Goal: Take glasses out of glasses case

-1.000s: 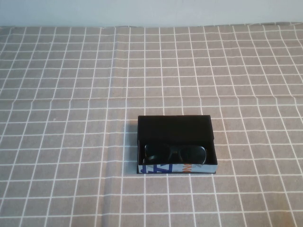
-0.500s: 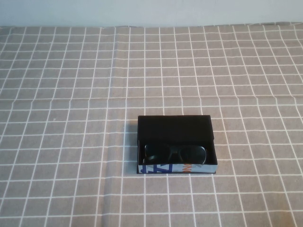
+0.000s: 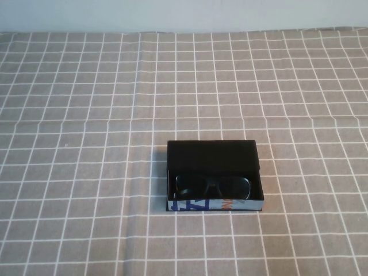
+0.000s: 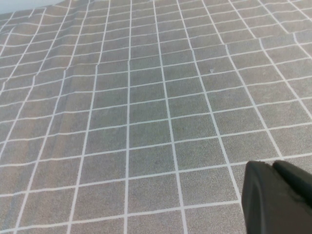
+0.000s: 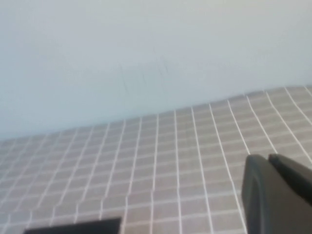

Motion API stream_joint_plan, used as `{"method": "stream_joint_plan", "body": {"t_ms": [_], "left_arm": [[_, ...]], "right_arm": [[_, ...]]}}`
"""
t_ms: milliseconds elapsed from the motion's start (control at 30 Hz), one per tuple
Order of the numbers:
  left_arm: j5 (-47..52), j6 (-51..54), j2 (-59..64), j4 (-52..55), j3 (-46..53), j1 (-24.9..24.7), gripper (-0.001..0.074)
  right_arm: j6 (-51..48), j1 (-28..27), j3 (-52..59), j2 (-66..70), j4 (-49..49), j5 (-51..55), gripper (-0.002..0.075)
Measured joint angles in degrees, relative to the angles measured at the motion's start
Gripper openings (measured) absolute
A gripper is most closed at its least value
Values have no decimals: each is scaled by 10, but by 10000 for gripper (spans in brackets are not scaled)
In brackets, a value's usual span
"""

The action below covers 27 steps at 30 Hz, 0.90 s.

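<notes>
In the high view the case point(image 3: 214, 175) lies open on the checked cloth point(image 3: 86, 172), a little right of the middle and toward the near edge, its white printed edge facing the robot. The glasses point(image 3: 212, 186) lie inside, tucked against that near wall with the lenses toward the robot, and the black far half is the case's opened lid. Neither arm shows in this view, but the right one is rising, and nothing is yet lifted. In the left wrist view the left gripper point(image 4: 280, 195) hangs over bare cloth, with only its dark tip showing in one corner; the two fingers appear pressed together, holding nothing, and neither case nor glasses is in sight. In the right wrist view the right gripper point(image 5: 275, 192) looks out across the cloth to the pale wall point(image 5: 146, 58), its fingers likewise appearing closed and empty. A dark sliver at the frame edge may be the case point(image 5: 73, 226), which suggests this arm faces it.
</notes>
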Motion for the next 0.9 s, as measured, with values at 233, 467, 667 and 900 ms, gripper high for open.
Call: {"method": "stream_joint_plan", "body": {"t_ms": [233,467,667,900], "left_arm": [[0,0,0,0,0,0,-4],[0,0,0,0,0,0,-4],[0,0,0,0,0,0,-5],[0,0,0,0,0,0,-5]], "right_arm": [[0,0,-37,71,42,-5,-18],[-157,0,-114,185,90,102,-18],[-350,0,-264,346,158,245,-18],[-470,26,-406,532,204,377,-18]]}}
